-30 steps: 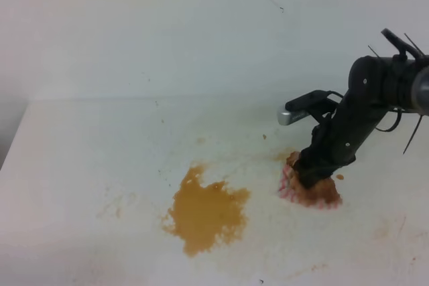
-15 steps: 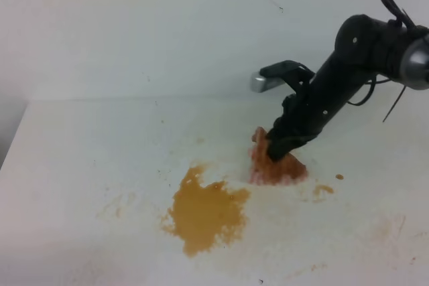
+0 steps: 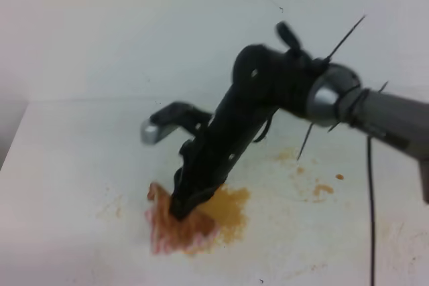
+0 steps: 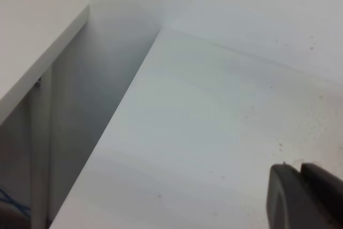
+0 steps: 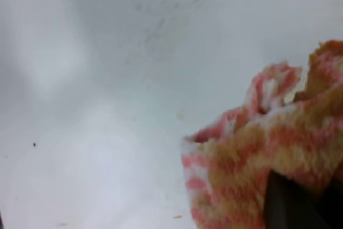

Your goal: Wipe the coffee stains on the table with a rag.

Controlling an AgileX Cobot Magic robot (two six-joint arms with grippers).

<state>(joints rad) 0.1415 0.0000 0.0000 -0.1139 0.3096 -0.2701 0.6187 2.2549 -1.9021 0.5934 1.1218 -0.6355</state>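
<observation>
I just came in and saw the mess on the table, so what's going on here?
The right arm's tool is shut on the rag and pressing it onto the big orange-brown coffee stain on the white table. The rag covers the blotch's left part; the right part and small drops remain. The left tool hangs idle off to the side.
</observation>
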